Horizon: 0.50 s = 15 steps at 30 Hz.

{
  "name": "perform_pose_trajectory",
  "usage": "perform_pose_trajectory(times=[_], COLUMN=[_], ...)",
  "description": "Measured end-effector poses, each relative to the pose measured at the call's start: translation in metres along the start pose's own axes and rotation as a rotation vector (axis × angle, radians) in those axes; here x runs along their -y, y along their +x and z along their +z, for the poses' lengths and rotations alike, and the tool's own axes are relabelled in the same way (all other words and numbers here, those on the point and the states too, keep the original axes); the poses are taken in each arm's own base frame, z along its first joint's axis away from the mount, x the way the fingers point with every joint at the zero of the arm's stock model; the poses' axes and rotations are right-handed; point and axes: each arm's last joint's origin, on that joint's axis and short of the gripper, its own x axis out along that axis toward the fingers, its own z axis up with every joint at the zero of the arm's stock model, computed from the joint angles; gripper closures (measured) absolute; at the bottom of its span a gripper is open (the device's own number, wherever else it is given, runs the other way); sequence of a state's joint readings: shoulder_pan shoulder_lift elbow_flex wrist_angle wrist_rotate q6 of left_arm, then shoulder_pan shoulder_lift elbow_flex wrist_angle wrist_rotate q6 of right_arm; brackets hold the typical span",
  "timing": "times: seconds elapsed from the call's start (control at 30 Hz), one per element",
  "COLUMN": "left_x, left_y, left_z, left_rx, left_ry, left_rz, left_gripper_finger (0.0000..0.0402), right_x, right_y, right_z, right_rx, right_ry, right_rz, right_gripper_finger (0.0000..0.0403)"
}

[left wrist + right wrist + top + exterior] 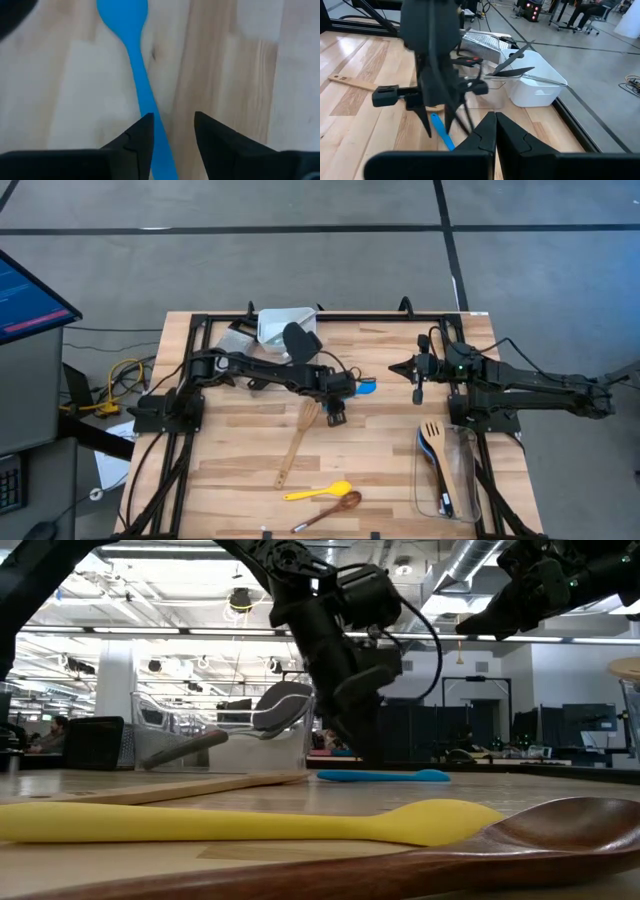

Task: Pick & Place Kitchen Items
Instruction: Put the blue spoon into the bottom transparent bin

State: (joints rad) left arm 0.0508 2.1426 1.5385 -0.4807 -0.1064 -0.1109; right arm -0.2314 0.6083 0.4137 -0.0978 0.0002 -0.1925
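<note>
A blue silicone spoon (131,55) lies flat on the wooden table near its middle, also seen in the high view as the blue spoon (367,387). My left gripper (172,127) is open and points steeply down over the spoon's handle, one finger on each side of it. My right gripper (495,122) is shut, holds nothing, and hovers high at the right (400,366). A wooden slotted turner (298,442), a yellow spoon (318,492) and a dark wooden spoon (330,510) lie flat nearer the front edge. My left gripper comes from above with its fingers across the blue spoon's handle (150,112), which runs between them close to one fingertip (142,131). I cannot tell whether that finger touches the handle. The spoon lies flat on the table.
A clear tub (447,470) at the right front holds a wooden turner and other utensils. A second tub (280,325) at the far edge holds a black spatula, beside a foil-like container (480,42). A monitor (25,295) stands off the table's left.
</note>
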Motion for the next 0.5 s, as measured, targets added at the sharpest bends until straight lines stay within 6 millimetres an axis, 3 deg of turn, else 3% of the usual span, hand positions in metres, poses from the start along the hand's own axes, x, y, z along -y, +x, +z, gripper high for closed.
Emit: perform_pose_trajectory(times=[0.5], left_x=[-0.001], left_y=[0.013], left_z=[-0.017], left_rx=[0.016], left_ry=[-0.053], left_rz=[-0.001], left_gripper_finger=[0.0282], right_x=[0.000], right_y=[0.000], right_z=[0.000], right_rx=[0.000], right_ry=[0.000], right_rz=[0.000], right_gripper_finger=[0.0403])
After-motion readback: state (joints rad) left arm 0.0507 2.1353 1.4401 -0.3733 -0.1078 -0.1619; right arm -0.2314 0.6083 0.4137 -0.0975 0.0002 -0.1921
